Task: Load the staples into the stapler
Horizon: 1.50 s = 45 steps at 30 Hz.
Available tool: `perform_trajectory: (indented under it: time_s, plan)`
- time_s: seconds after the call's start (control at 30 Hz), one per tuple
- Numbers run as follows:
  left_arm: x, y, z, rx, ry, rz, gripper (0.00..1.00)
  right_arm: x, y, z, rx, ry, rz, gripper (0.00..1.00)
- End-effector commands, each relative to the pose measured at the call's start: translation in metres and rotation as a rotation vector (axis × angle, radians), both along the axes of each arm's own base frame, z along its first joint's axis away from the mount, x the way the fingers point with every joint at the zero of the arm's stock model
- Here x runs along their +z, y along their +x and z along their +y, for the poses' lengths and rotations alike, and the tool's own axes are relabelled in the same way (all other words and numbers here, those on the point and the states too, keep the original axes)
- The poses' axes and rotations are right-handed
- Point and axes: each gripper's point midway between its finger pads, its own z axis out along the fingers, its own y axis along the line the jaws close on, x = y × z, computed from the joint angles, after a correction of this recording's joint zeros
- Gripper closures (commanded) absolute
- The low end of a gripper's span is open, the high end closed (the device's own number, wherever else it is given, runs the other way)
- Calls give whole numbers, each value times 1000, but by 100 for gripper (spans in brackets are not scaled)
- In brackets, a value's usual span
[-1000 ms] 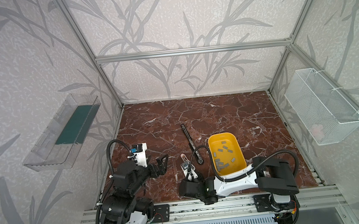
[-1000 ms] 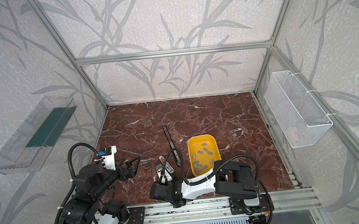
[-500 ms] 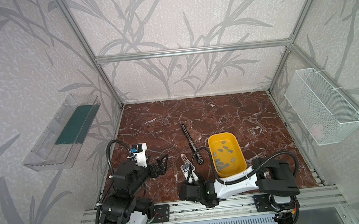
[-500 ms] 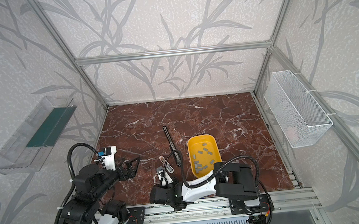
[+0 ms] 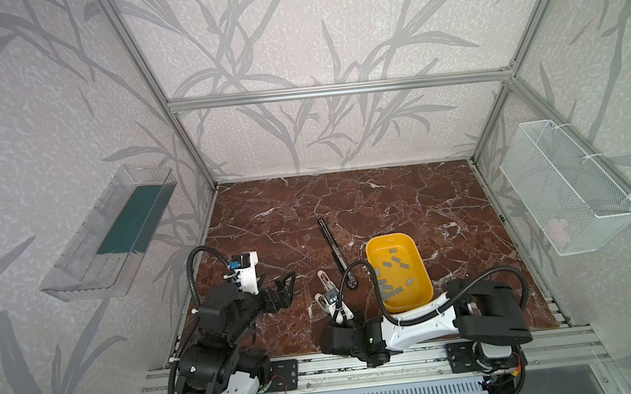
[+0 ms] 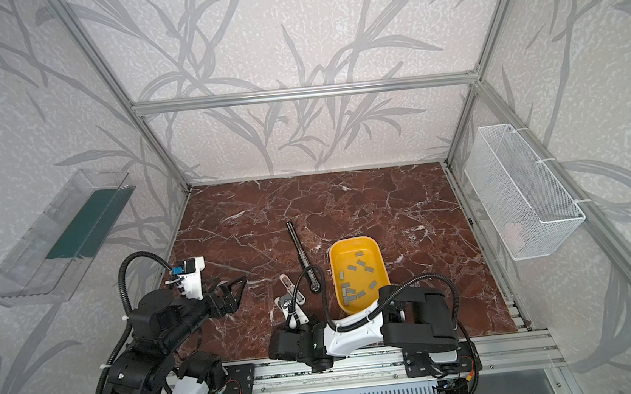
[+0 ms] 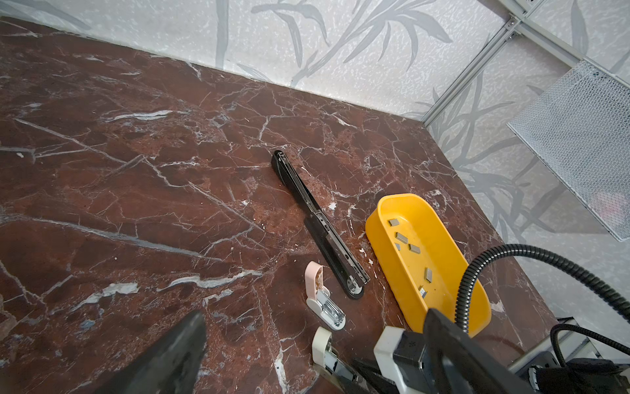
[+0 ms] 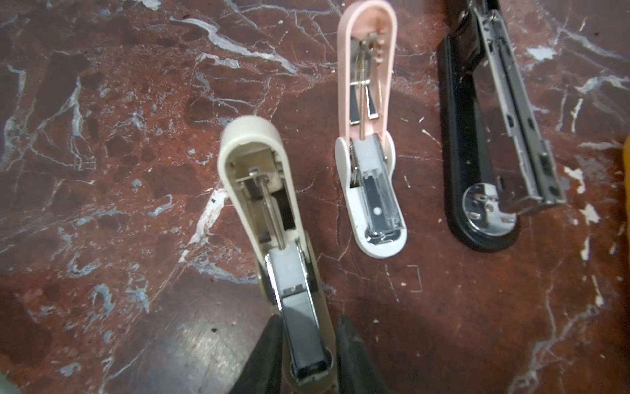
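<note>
My right gripper point(image 8: 306, 327) straddles the front end of the cream stapler point(image 8: 255, 177), jaws narrowly parted; I cannot tell whether they pinch it. The staples point(image 5: 387, 265) lie loose in the yellow tray point(image 5: 388, 235), apart to its right. My left gripper point(image 5: 287, 287) hangs wide open, empty.

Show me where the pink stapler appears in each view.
Both top views: pink stapler near the front, left of black stapler.
Left wrist view: pink stapler beside black stapler's chrome end.
Right wrist view: pink stapler between cream stapler and black stapler.
Landmark: black stapler.
</note>
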Motion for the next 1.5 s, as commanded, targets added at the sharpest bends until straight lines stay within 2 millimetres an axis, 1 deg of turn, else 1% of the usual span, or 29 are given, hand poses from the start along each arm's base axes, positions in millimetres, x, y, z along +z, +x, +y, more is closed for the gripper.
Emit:
perform_trajectory:
  time_s: [0.0, 0.13, 0.2, 0.4, 0.5, 0.53, 0.6, 0.63, 0.8, 1.07, 1.2, 1.27, 1.37, 1.4, 1.47]
  plan:
    - [-1, -2, 2, 14, -2, 7, 1, 29, 1, 2, 8, 66, -40, 70]
    - [-1, -2, 2, 14, -2, 6, 1, 40, 2, 1, 14, 85, -58, 70]
    - [-1, -2, 2, 13, -3, 6, 1, 39, 5, -2, 7, 80, -58, 70]
    - [-1, -2, 3, 18, -1, 6, 1, 20, 10, -4, 10, 79, 1, 71]
    - [-2, -2, 3, 17, 0, 7, 1, 15, 5, 1, 57, 84, 9, 70]
    - [-2, -2, 3, 16, -1, 7, 1, 13, 3, 1, 74, 88, 13, 68]
    - [-2, -2, 2, 13, -2, 7, 1, 9, 1, -1, 85, 97, 21, 57]
    - [-1, -2, 2, 11, -1, 6, 1, 7, -1, -3, 90, 101, 25, 54]
    - [-2, -2, 3, 16, 0, 7, 1, 0, -7, -3, 130, 86, 45, 50]
    - [-2, -2, 3, 21, 2, 7, 1, -17, -14, -2, 144, 24, 69, 51]
    - [-3, -2, 3, 18, 3, 9, 1, -29, -18, -4, 132, -61, 91, 53]
    - [-2, -2, 3, 17, 3, 8, 1, -34, -18, -6, 120, -86, 93, 56]
    - [-3, -2, 3, 15, 4, 9, 1, -38, -15, -10, 87, -84, 91, 64]
    - [-2, -2, 3, 16, 5, 7, 1, -38, -13, -9, 78, -75, 85, 67]
    - [-2, -2, 3, 17, 4, 8, 1, -39, -12, -7, 62, -65, 81, 69]
